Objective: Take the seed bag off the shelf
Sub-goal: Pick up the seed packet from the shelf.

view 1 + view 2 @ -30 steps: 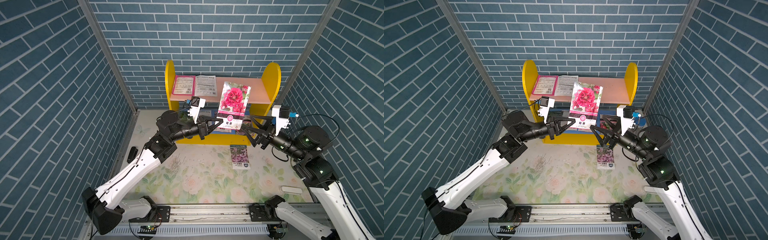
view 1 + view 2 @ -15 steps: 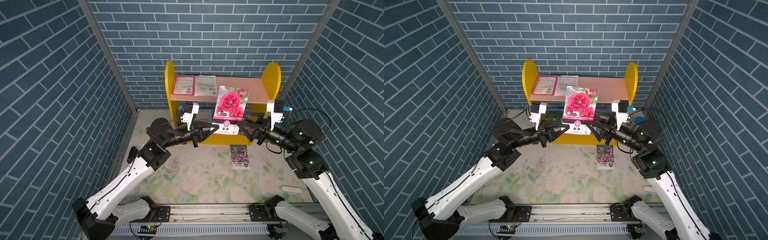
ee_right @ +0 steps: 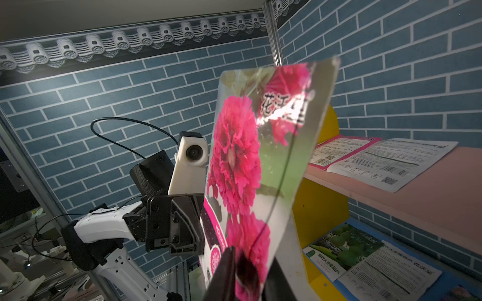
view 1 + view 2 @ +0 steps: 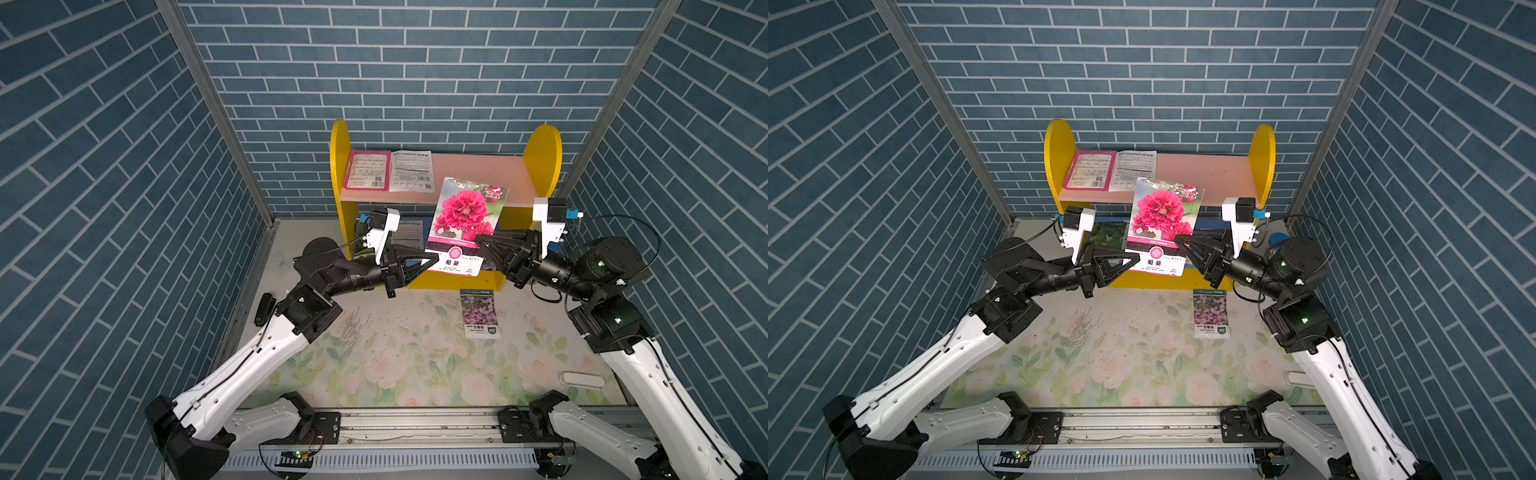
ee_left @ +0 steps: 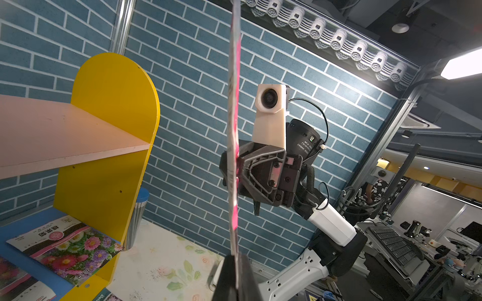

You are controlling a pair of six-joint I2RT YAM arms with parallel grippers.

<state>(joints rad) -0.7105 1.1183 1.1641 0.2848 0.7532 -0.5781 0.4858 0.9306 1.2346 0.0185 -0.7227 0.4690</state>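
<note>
I saw the seed bag [image 4: 465, 216] held upright in the air just on the near side of the shelf [image 4: 540, 158], resting on neither board. My left gripper [image 4: 434, 259] was clamped on its lower left edge. My right gripper [image 4: 478, 240] was pinched narrow onto its lower right edge. Two printed packets [image 4: 390, 171] lay flat on the left of the pink upper board [image 4: 478, 172]. A purple-flower packet [image 4: 478, 312] lay on the floral mat [image 4: 374, 365], nearer.

Left tool [image 4: 432, 261] and right tool [image 4: 480, 242] are black, ribbed triangles; behind each sit a white camera housing [image 4: 384, 232], thin black cable [image 3: 122, 118], black joints [image 4: 320, 264], white shells [image 4: 249, 361]
</note>
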